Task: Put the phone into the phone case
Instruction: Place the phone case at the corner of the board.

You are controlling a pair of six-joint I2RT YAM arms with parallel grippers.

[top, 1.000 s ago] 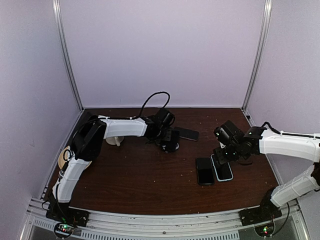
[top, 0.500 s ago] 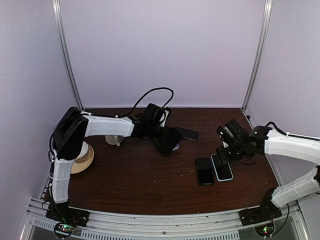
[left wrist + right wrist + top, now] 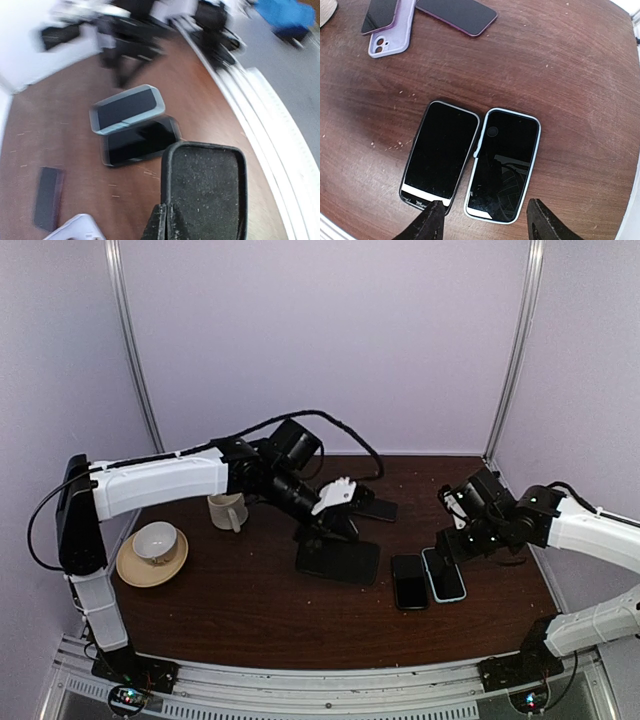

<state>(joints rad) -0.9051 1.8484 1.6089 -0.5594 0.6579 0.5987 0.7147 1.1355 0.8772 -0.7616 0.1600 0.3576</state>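
My left gripper (image 3: 326,533) (image 3: 168,216) is shut on the edge of an empty black phone case (image 3: 338,561) (image 3: 206,192), whose felt-lined inside faces the wrist camera. It holds the case over the middle of the table. To its right two phones lie side by side, a black one (image 3: 408,582) (image 3: 440,155) (image 3: 140,142) and one with a light blue rim (image 3: 444,576) (image 3: 504,165) (image 3: 127,108). My right gripper (image 3: 456,538) (image 3: 489,222) hovers open just above them, a finger on either side and nothing between them.
At the back lie a lilac case (image 3: 336,494) (image 3: 390,31) and a dark phone (image 3: 376,508) (image 3: 456,14). A mug (image 3: 228,510) and a cup on a saucer (image 3: 152,552) stand at the left. The right wall post (image 3: 512,360) is close behind the right arm.
The left arm has swung its elbow out to the left, carrying the black case from the back toward the two phones. The right gripper has barely moved.
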